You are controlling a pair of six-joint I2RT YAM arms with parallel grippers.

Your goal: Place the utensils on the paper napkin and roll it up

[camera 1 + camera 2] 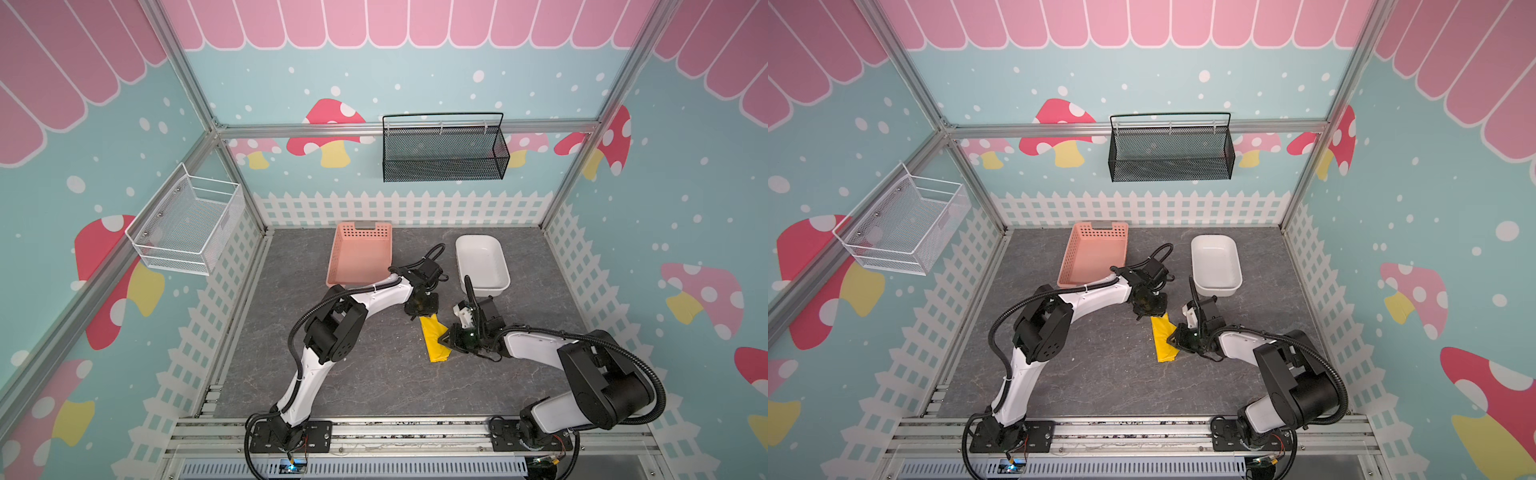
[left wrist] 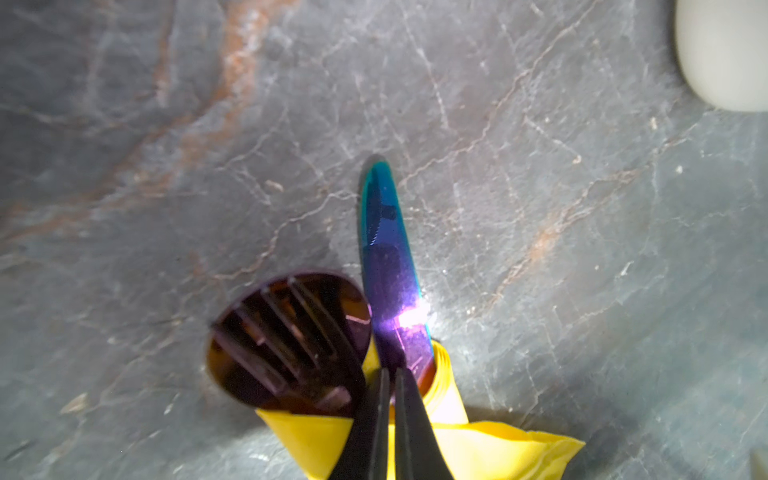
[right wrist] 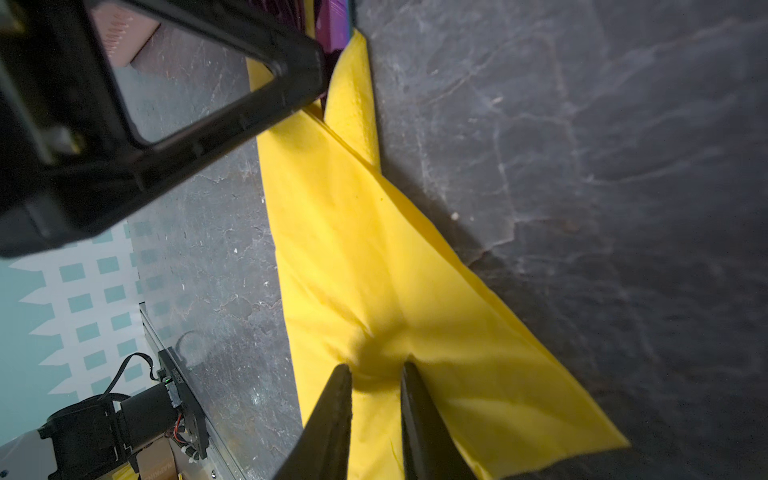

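The paper napkin lies mid-table as a slim yellow roll running near to far, well short of the pink basket and the white tub at the back. The utensils are inside. At the far mouth the knife blade pokes out, with the fork tines lying over the spoon bowl beside it.

It looks a tricky bundle: thin paper, soft and easy to tear, wrapped around slick, stiff metal that would slide out if the roll tips. The safest hold is probably across the middle, squeezing the handles through the paper, and not on a loose flap.

The left gripper points straight down on the far mouth, elbow high and forearm stretched out from the near-left base. Its jaws are pressed almost together, and I can't tell whether paper is caught between them.

The right gripper comes in low from the right with the arm folded back on itself. Its jaws sit narrowly apart, pinching a puckered fold of napkin at mid-roll.
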